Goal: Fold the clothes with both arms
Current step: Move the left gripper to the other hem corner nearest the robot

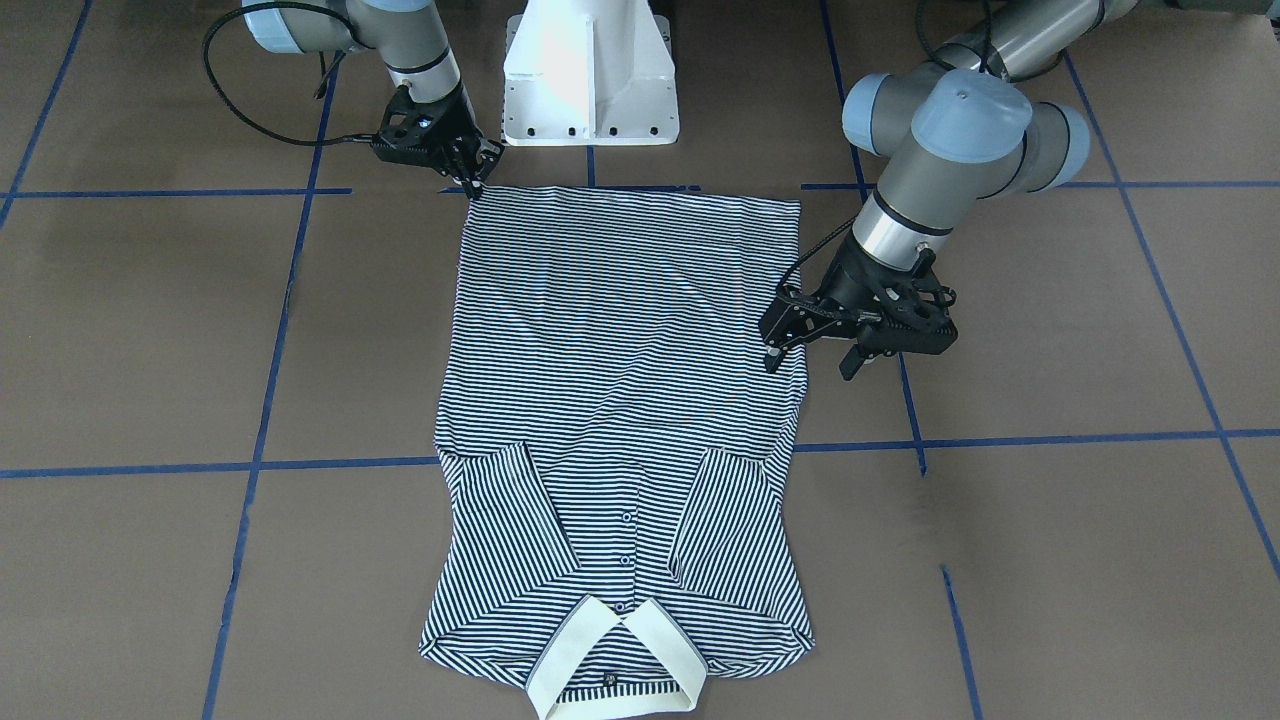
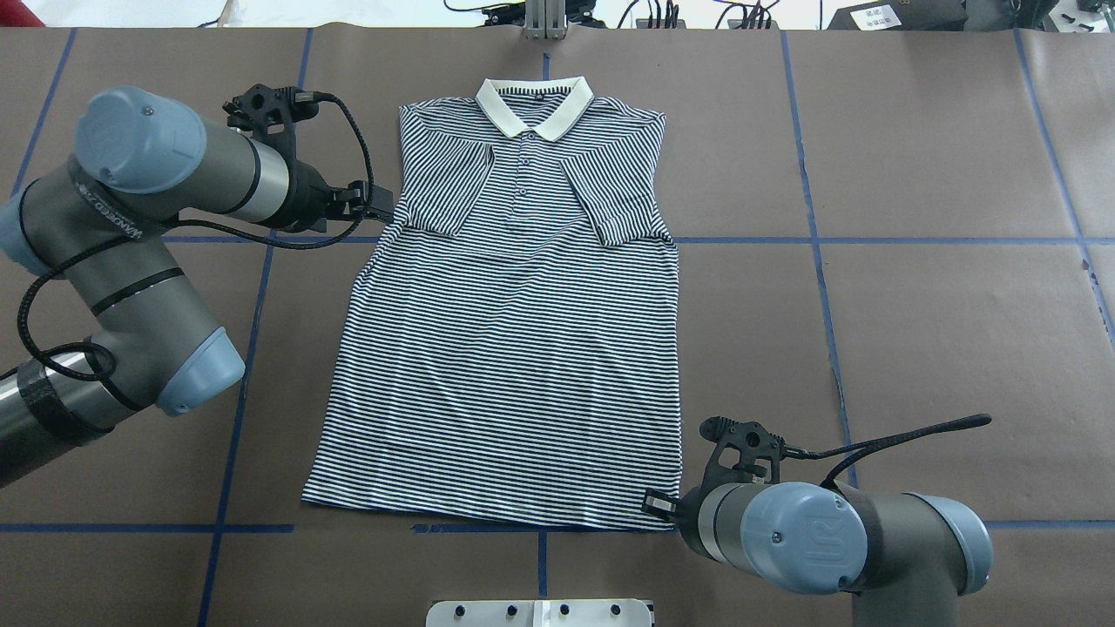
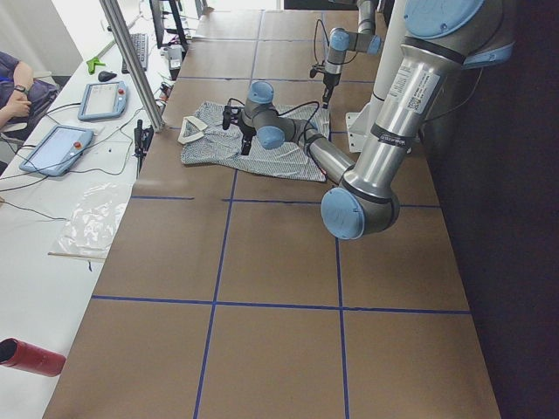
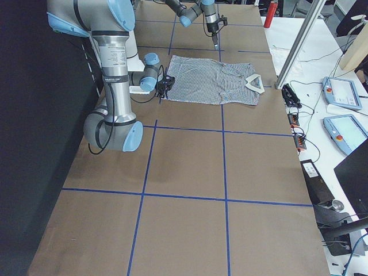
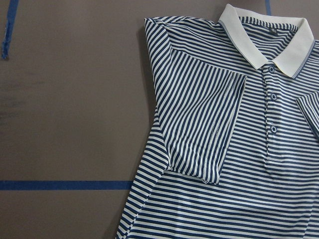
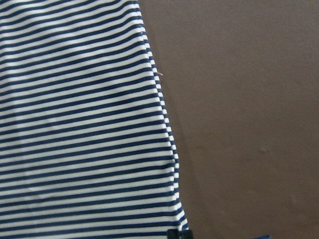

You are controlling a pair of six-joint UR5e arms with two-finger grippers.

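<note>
The striped polo shirt [image 1: 620, 340] lies flat and face up on the brown table, both sleeves folded in over the chest. Its cream collar [image 1: 610, 660] points away from the robot. The shirt also shows in the overhead view [image 2: 514, 348]. My left gripper [image 1: 810, 360] is open at the shirt's side edge, about mid-length; it hangs well above the fabric. In the overhead view it [image 2: 373, 200] sits beside the folded sleeve. My right gripper [image 1: 476, 185] is down at a hem corner, fingers together on the cloth; it also shows in the overhead view [image 2: 659, 503].
The white pedestal base [image 1: 590, 80] stands just behind the hem. Blue tape lines [image 1: 200, 468] cross the brown table cover. A side bench with tablets [image 3: 96, 100] and cables runs beyond the collar end. A red can [image 3: 26, 356] lies at that bench's near end.
</note>
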